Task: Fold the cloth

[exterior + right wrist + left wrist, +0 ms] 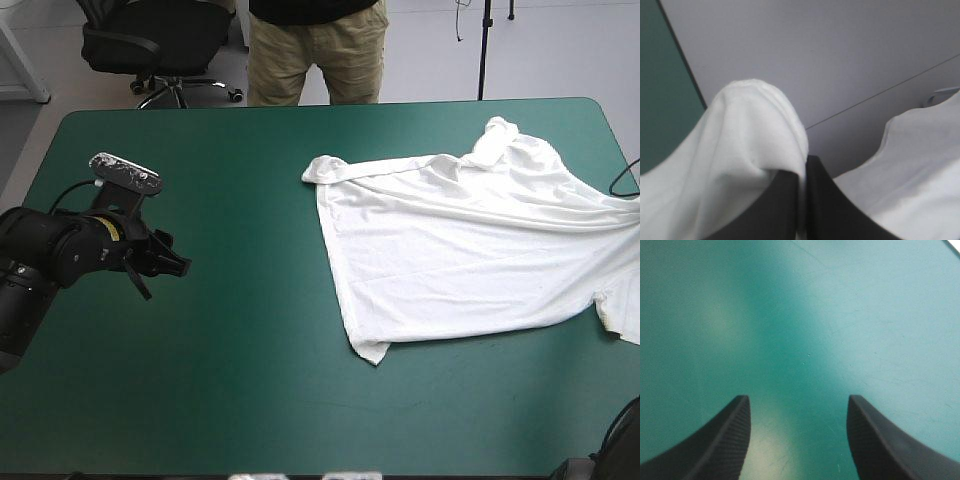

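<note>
Where the teal-green cover (240, 390) lies bare on the table (300, 112), I find it smooth and matt, marked only by fine scratches and a soft pale sheen. Beyond the table's far edge the floor (560, 50) is plain light grey.

The T-shirt (450, 255) is white, thin and soft. It is spread mostly flat on the table's right half and runs out to the right edge. Long shallow creases cross it toward that edge. Its far hem is rolled into a narrow ridge, and a bunched knot of cloth stands at its far right. Its near left corner ends in a small folded point.

My left jaws stand wide apart with nothing between them. They are over bare cover well to the left of the T-shirt and do not touch it. Their inner faces are black with a fine ribbed texture.

My right jaws are clamped on the T-shirt at its right side, beyond what the high view takes in. They are all but closed, with a sheet of cloth pinched between them and a rounded fold draped over one of them. More of the T-shirt lies just beside them.
</note>
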Robot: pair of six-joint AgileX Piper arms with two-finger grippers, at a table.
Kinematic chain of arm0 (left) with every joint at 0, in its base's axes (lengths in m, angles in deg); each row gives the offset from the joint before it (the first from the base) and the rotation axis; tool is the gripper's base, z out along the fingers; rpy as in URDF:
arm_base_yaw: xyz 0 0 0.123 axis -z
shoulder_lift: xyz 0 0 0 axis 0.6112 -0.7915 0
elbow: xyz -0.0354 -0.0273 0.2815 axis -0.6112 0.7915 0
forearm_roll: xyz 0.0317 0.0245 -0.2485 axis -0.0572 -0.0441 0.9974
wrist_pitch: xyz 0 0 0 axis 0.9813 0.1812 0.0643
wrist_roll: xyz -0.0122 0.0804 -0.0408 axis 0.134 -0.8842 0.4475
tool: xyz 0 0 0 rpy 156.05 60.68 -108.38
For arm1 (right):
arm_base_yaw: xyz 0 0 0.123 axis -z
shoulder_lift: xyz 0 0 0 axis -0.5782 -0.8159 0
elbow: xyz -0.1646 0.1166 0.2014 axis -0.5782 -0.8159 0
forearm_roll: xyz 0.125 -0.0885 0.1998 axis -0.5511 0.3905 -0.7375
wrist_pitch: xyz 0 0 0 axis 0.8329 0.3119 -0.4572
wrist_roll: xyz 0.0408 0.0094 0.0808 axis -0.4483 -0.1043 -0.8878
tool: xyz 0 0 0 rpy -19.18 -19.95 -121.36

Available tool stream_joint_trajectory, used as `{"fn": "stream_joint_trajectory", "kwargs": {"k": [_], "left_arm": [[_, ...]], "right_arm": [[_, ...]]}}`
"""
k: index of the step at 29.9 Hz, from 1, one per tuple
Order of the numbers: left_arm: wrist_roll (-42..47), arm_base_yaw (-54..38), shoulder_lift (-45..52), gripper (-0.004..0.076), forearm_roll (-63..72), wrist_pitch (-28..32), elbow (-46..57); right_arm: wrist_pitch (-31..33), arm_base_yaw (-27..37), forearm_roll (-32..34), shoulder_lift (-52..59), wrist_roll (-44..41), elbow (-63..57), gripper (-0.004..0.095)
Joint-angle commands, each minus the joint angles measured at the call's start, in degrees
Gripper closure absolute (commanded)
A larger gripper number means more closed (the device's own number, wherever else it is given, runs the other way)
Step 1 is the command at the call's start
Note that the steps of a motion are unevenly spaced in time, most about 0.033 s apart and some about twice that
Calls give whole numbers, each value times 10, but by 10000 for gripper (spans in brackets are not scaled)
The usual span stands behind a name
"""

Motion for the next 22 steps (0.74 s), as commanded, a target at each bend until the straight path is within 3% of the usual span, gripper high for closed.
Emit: {"fn": "stream_joint_trajectory", "kwargs": {"k": [1, 3, 5, 9, 12, 19, 22], "left_arm": [[10, 2, 13, 309, -24, 27, -19], [10, 2, 13, 309, -27, 22, -19], [10, 2, 13, 309, -27, 21, -19], [9, 2, 13, 309, -23, 20, -19], [9, 2, 13, 309, -21, 19, -19], [7, 2, 24, 309, -15, 8, -19], [7, 2, 38, 309, -15, 1, -19]], "right_arm": [[-13, 0, -14, 0, 17, 47, 924], [-2, 0, -19, -11, 25, 53, 895], [12, 0, -25, -17, 36, 53, 792], [35, -1, -39, -15, 54, 55, 430], [63, -4, -55, -1, 53, 55, 237], [84, -30, -149, 94, 123, 55, 293], [132, -51, -272, 145, 193, 55, 320]]}}
